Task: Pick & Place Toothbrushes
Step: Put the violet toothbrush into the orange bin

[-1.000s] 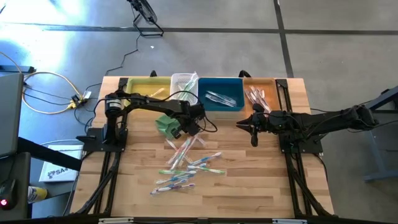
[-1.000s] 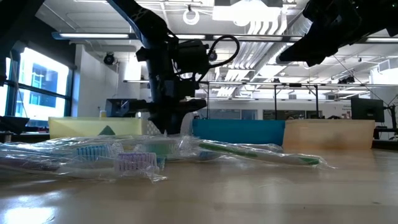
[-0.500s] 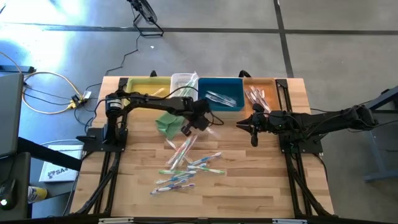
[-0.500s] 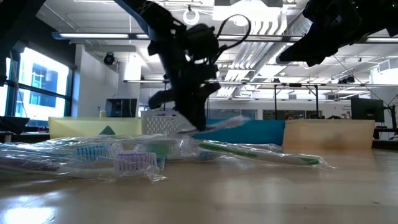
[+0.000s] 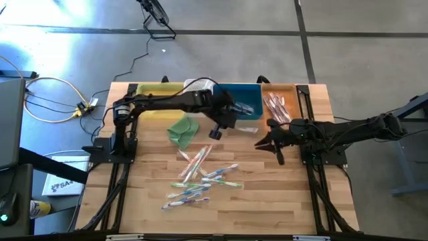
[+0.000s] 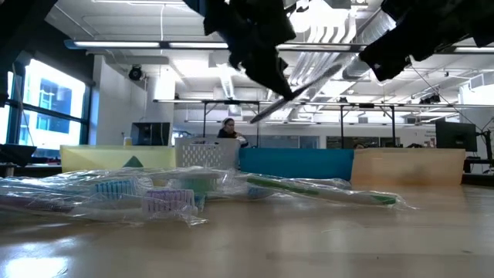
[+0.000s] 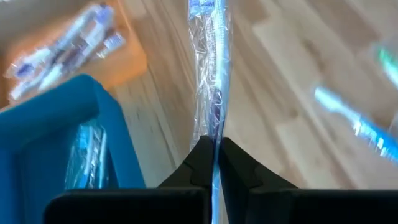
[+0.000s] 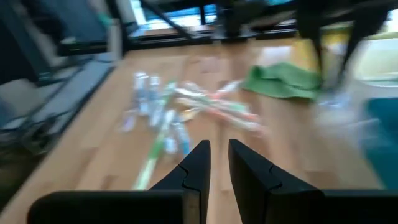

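A pile of wrapped toothbrushes [image 5: 200, 177] lies flat on the wooden table [image 5: 134, 201], seen also in the low view [image 6: 154, 193] and the right wrist view [image 8: 168, 118]. My left gripper [image 5: 231, 124] hangs high over the table in front of the blue bin [image 5: 241, 100], shut on one wrapped toothbrush [image 7: 211, 74]. My right gripper [image 5: 266, 142] waits at the right, above the table, its fingers [image 8: 199, 162] a little apart with nothing between them. My left gripper pinches the middle part of the clear-wrapped toothbrush [image 7: 213, 127] between its two fingertips [image 7: 202, 155]. The fingers slant down and cross the brush, which juts out on both sides of them. The toothbrush [image 6: 301, 89] is lifted clear of the table and tilted.
Along the far edge stand a yellow bin [image 5: 160, 94], a white basket [image 5: 197, 87], the blue bin holding wrapped brushes and an orange bin [image 5: 281, 104] holding more. A folded green cloth [image 5: 182, 129] lies left of my left gripper. A person shows far off in the room [image 6: 228, 127].
My left gripper has risen from the far end of the pile and gone toward the table's right and far side, near the blue bin, rolling its wrist. The toothbrush it holds has come up clear of the table. My right gripper has swung slightly toward the near edge.
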{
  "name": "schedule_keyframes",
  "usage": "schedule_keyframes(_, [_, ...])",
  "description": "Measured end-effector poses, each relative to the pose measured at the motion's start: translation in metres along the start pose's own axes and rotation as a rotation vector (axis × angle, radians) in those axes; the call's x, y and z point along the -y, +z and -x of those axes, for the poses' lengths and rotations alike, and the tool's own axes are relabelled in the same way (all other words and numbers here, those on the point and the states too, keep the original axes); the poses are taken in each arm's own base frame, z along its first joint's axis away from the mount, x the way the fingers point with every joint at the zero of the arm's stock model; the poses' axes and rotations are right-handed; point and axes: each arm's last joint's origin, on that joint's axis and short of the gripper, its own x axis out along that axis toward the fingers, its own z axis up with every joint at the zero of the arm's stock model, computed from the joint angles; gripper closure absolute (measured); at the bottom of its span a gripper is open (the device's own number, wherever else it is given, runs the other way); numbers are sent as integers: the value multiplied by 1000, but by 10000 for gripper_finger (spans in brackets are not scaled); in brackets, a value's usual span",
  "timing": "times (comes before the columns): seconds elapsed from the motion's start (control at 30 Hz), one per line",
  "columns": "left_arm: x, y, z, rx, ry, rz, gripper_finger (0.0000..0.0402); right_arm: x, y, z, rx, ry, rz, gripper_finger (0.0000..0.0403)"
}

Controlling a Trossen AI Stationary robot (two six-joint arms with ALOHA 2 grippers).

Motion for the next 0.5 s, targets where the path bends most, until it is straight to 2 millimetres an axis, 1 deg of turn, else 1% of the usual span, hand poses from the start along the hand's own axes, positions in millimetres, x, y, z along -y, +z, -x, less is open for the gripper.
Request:
schedule_keyframes(0.13, [-9,8,7,93,-3,74,398,-3,0,0,-7,90,0,353])
schedule_keyframes(0.2, [-15,11,9,151,5,106,398,-3,0,0,-8,94,0,353])
schedule_keyframes(0.33, [-20,15,11,229,-5,143,398,-3,0,0,-2,87,3,353])
schedule_keyframes(0.4, [-22,15,12,245,-7,163,398,-1,4,0,35,37,18,353])
schedule_keyframes(0.5, [-24,16,13,272,-25,188,398,0,8,0,93,-83,45,353])
